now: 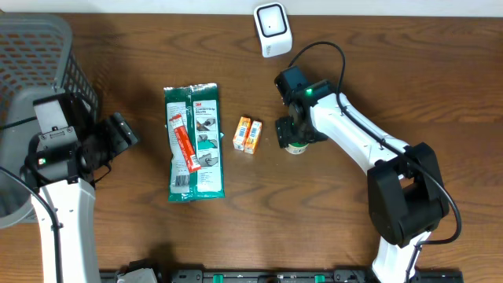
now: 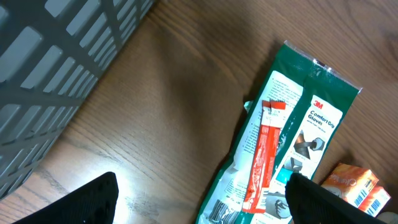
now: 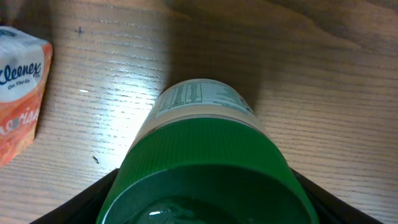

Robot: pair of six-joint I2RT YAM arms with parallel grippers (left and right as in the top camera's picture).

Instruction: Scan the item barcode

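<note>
The item between my right gripper's fingers is a small jar [image 1: 296,147] with a green ribbed lid [image 3: 205,180] and a pale printed label [image 3: 198,102], standing on the wooden table right of centre. My right gripper [image 1: 295,130] comes down over it, and in the right wrist view its black fingers [image 3: 93,196] stand open on both sides of the lid. No barcode shows on the jar from here. A white scanner [image 1: 273,29] stands at the back edge. My left gripper [image 1: 118,135] hovers open at the left, holding nothing.
A green 3M glove pack [image 1: 194,143] with a red strip lies left of centre. Two orange Kleenex tissue packs [image 1: 251,134] sit just left of the jar. A grey mesh basket [image 1: 39,47] fills the far left corner.
</note>
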